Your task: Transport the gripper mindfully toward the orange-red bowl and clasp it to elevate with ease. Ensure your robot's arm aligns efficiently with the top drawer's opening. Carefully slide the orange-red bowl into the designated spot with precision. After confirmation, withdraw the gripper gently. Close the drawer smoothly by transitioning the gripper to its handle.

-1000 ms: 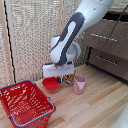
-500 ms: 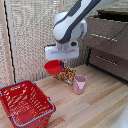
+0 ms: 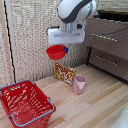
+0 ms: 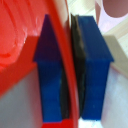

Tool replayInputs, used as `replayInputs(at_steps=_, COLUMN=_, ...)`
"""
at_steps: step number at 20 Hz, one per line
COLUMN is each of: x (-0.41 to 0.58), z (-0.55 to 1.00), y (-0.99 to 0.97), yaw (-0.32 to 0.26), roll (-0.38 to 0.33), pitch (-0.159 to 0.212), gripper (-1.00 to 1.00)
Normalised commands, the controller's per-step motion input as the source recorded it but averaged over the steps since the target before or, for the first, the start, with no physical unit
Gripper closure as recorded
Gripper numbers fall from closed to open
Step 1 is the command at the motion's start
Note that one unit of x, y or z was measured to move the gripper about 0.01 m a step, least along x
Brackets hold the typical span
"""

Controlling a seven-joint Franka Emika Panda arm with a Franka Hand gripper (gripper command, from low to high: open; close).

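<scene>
— Where's it at with the bowl?

— It's got it. The tool (image 3: 64, 48) is clenched on the rim of the orange-red bowl (image 3: 56, 51), and the bowl hangs in the air, well above the wooden surface (image 3: 95, 102). In the wrist view you can see the two blue fingers (image 4: 92, 65) pinching the red wall between them, one inside and one outside.

— So the lift is done?

— Not yet, it's still going up. The bowl is clear of everything below: the red basket (image 3: 26, 102) sits well off toward the exterior view's left, and the pink cup (image 3: 79, 84) and a patterned packet (image 3: 64, 73) stand underneath, well apart from it.

— And the drawer?

— The dresser is on the exterior view's right. The robot's arm (image 3: 75, 10) reaches over from that side. There's a dark gap above the uppermost front, which I take to be the top drawer (image 3: 107, 32) standing open, though I can't see much of its inside. Its handle (image 3: 106, 36) runs along the front.

— What's next, then?

— Carrying the bowl across toward that opening, I reckon, high enough to pass over the drawer front. The grip is only on one edge, so the bowl hangs a bit lopsided; I'd want it moved steadily so it doesn't swing or slip before it's lowered inside.
</scene>
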Motion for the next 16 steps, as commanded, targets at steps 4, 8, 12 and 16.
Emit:
replayInputs(at_steps=4, x=0.316, z=0.87, y=-0.17, yaw=-0.025, roll=-0.040, pitch=0.000, gripper=1.00)
replayInputs(at_steps=8, x=0.319, z=0.80, y=-0.31, yaw=-0.063, roll=-0.008, pitch=0.000, gripper=1.00)
replayInputs(at_steps=12, x=0.082, z=0.66, y=-0.58, yaw=-0.103, roll=0.028, pitch=0.003, gripper=1.00)
replayInputs(at_steps=16, x=0.000, z=0.56, y=-0.70, yaw=-0.117, roll=0.071, pitch=0.050, gripper=1.00)
